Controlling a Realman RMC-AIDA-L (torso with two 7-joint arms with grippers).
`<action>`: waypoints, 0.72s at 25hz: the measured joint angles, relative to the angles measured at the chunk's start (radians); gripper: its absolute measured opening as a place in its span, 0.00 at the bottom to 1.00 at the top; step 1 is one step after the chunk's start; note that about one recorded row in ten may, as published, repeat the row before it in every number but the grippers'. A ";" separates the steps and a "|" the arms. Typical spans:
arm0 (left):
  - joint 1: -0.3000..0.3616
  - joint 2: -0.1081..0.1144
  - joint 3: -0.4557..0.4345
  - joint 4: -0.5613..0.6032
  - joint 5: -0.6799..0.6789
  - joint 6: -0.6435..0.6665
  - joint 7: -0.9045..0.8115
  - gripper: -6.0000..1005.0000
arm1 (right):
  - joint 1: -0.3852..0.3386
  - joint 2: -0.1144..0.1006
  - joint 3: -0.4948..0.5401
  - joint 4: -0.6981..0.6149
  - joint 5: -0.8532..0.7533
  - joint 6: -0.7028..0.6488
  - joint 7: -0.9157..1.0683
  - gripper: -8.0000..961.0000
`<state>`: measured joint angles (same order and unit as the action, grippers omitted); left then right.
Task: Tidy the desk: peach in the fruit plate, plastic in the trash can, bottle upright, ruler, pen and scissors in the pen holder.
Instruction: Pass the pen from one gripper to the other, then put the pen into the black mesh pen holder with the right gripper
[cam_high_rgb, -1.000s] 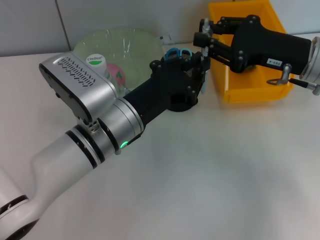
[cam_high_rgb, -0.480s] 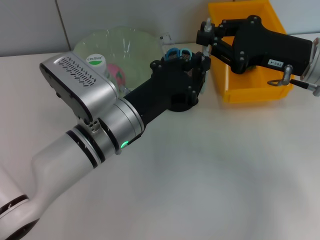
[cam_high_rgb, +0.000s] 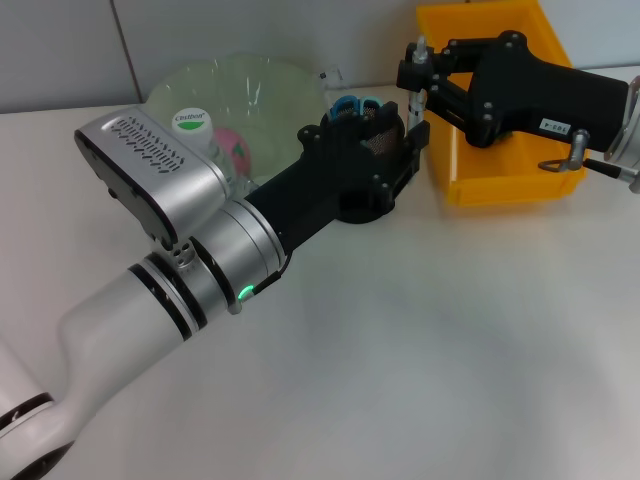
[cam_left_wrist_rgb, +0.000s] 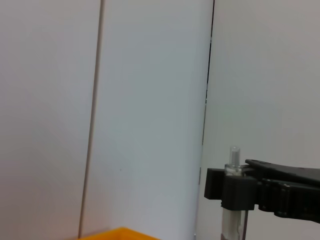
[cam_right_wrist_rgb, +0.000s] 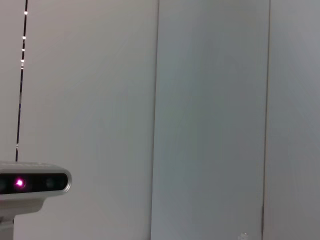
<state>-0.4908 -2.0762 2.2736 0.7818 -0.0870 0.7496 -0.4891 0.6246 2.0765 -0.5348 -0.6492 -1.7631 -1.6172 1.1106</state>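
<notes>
Right gripper (cam_high_rgb: 415, 72) pinches the pen (cam_high_rgb: 415, 108) upright, to the right of the pen holder (cam_high_rgb: 372, 165). Keep it vertical. Left gripper (cam_high_rgb: 395, 150) steadies the holder; its fingers are slightly open.

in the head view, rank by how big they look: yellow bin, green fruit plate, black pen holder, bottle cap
1. Green fruit plate and yellow bin: alike in apparent size, both partly hidden by arms, so not ranked.
2. Black pen holder, largely covered by the left gripper.
3. Bottle cap, clearly smallest.
</notes>
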 joint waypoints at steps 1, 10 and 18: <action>-0.001 0.001 0.000 -0.001 0.001 0.000 -0.006 0.24 | 0.000 0.000 0.000 0.000 0.000 0.000 0.001 0.14; 0.003 0.003 0.000 -0.002 0.001 0.001 -0.017 0.51 | -0.003 0.000 0.009 -0.001 0.004 -0.001 0.002 0.14; 0.066 0.028 -0.030 -0.005 0.201 0.071 -0.218 0.80 | -0.009 -0.018 0.012 -0.006 0.132 0.104 0.024 0.14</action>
<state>-0.4243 -2.0480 2.2435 0.7769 0.1141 0.8210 -0.7069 0.6160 2.0588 -0.5231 -0.6552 -1.6307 -1.5135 1.1346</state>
